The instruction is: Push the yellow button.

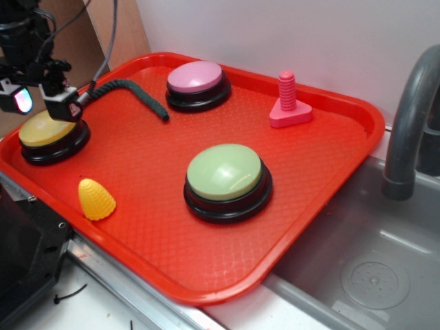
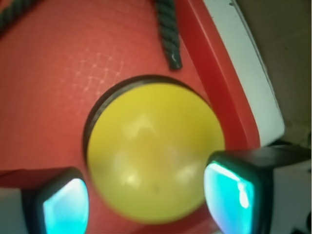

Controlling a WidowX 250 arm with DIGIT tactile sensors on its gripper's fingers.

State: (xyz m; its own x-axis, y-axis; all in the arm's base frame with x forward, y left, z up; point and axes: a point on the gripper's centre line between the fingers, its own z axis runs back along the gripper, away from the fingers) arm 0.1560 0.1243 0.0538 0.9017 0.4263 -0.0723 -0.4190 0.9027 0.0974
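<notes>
Red and wide, the tray (image 1: 323,199) lay beside a grey sink (image 1: 385,275). On it sat a green button (image 1: 224,172), a pink button (image 1: 196,76) and the yellow button (image 1: 45,129) at the left edge. Above that one hung the gripper (image 1: 42,97), jaws spread apart, straddling its cap. A yellow cone (image 1: 95,199) lay nearby.

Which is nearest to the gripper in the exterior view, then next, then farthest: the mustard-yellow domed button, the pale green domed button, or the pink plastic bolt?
1. Mustard-yellow domed button: directly beneath the gripper, tray's left end.
2. Pale green domed button: mid-tray, front.
3. Pink plastic bolt: far right, back.
</notes>
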